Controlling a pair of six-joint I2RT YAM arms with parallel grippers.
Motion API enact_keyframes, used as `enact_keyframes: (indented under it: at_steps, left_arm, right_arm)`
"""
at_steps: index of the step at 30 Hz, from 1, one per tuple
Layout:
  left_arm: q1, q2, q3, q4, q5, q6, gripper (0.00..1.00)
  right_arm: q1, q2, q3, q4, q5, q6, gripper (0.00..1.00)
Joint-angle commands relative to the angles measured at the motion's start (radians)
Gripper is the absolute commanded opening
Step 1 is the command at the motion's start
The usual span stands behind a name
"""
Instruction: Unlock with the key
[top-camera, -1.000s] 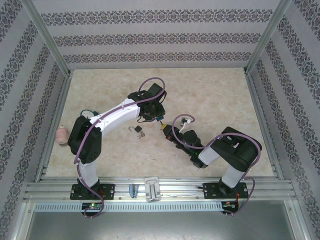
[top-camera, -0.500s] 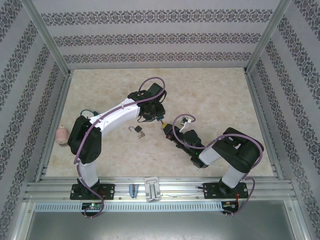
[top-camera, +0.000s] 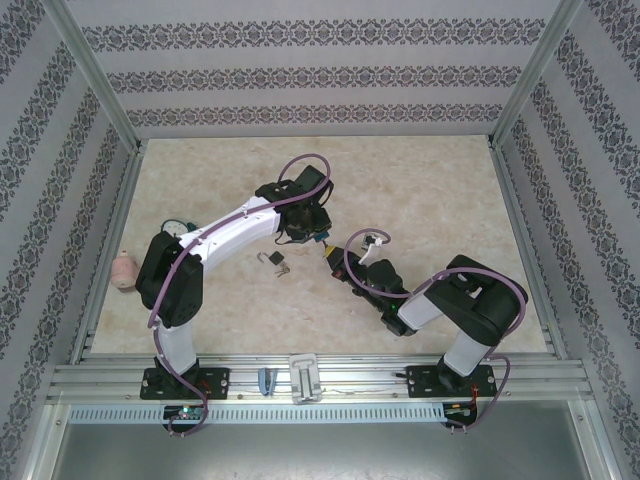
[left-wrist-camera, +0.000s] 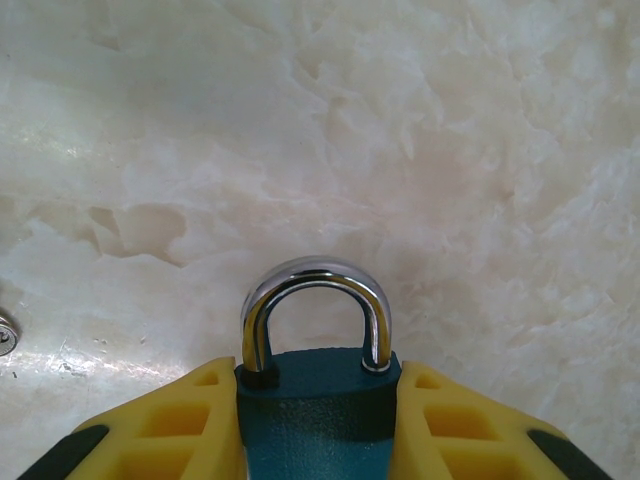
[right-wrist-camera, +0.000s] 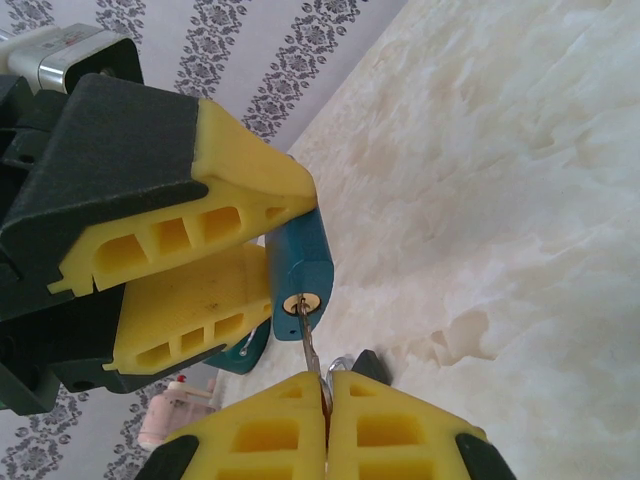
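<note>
- At the left edge of the counter (top-camera: 420, 190), a pink object (top-camera: 121, 270) stood beside the rail.
- Near the counter's middle, a small dark lock-like item (top-camera: 277, 262) lay loose, well apart from the pink object and just left of where your two tools met. Its silver shackle was open, and small keys lay just below it.
- Your left tool (top-camera: 318, 236) was clamped on the teal padlock (left-wrist-camera: 316, 415), one yellow finger against each flat side of the body. The chrome shackle (left-wrist-camera: 315, 290) was seated in the body at both legs, above bare counter. You held the padlock off the counter, over its middle.
- In the right wrist view, the padlock (right-wrist-camera: 300, 265) showed its brass keyhole end towards your right tool.
- Your right tool (right-wrist-camera: 325, 420) had its yellow fingers pressed together on the key (right-wrist-camera: 308, 335). The key's blade ran up into the keyhole. How deep it sat, you could not tell from these views.
- From above, your right tool (top-camera: 333, 258) sat tip to tip with the left one.
</note>
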Motion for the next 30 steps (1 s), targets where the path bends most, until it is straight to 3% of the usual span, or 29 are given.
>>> enact_keyframes:
  at_steps: [1, 16, 24, 30]
  left_arm:
    - [0.001, 0.011, 0.033, -0.018, 0.013, 0.009, 0.30]
    - [-0.003, 0.015, 0.035, -0.011, 0.022, 0.008, 0.30]
    - [-0.001, 0.015, 0.030, -0.002, 0.030, 0.008, 0.30]
    - [0.000, 0.012, 0.029, -0.001, 0.036, 0.007, 0.30]
  right_arm:
    - [-0.013, -0.019, 0.021, 0.013, 0.039, -0.040, 0.00]
    - [-0.064, -0.010, 0.089, 0.061, -0.067, 0.089, 0.00]
    - [-0.066, -0.006, 0.116, 0.062, -0.116, 0.016, 0.00]
    - [-0.046, -0.058, 0.096, -0.022, -0.056, -0.124, 0.00]
